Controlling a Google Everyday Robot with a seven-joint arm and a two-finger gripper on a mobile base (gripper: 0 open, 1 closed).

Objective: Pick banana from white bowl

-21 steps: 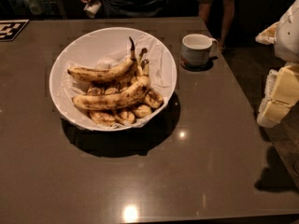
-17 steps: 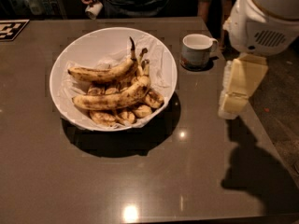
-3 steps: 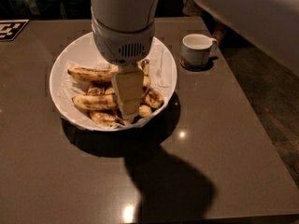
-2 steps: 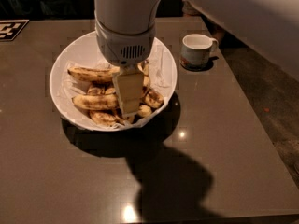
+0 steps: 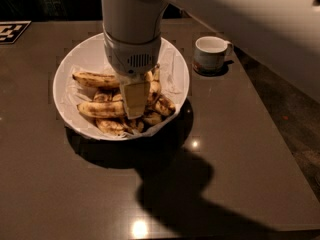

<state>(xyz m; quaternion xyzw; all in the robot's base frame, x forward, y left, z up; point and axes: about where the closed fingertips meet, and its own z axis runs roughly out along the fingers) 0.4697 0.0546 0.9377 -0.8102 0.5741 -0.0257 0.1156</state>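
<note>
The banana (image 5: 102, 109) in the white bowl (image 5: 65, 66), end effector (image 5: 134, 101) over it
It lies among other bananas (image 5: 95, 79); the end effector hides its right end, open or closed I cannot tell. A white mug (image 5: 210, 54) stands apart on the bench (image 5: 240, 149).

Test lab — marker tag (image 5: 11, 31) on table (image 5: 240, 149); hand (image 5: 133, 111) over bowl (image 5: 84, 54).

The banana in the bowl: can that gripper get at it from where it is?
Probably yes. The gripper hangs inside the bowl, right at the banana, with nothing lying over it; the mug stands well aside.
</note>
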